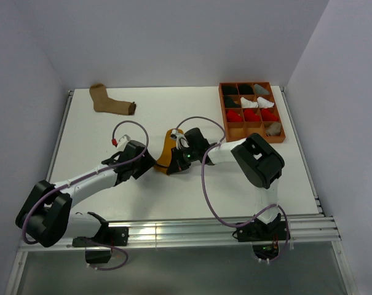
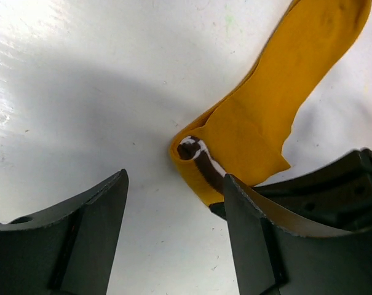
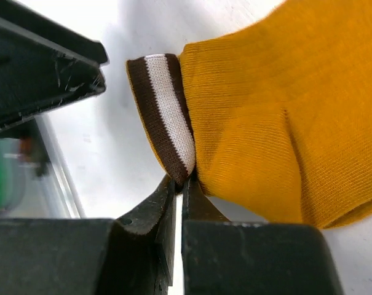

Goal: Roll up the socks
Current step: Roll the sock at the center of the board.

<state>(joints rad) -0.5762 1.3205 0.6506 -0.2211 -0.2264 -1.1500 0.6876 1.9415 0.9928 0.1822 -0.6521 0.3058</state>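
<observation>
Left arm: reaches from its base at the near left corner diagonally across the table [image 1: 93, 144], forearm low, wrist pointing at the mustard sock [image 1: 166, 153]. The left gripper [image 1: 150, 161] has its jaws spread wide, holding nothing. In the left wrist view one finger [image 2: 247, 221] stands just beside the sock's folded cuff end; the other is well clear on bare table.

Right arm: rises from its base, elbow bent high, forearm running leftward and down to the same sock. The right gripper [image 3: 178, 184] is pinched closed on the lower edge of the dark-white striped cuff [image 3: 167, 117], fingers nearly together with fabric between them.

Mustard sock lies mid-table between the two grippers, cuff end folded over. The tan sock [image 1: 109, 102] lies flat at the far left. An orange tray [image 1: 222, 114] with rolled bundles sits at the far right.
</observation>
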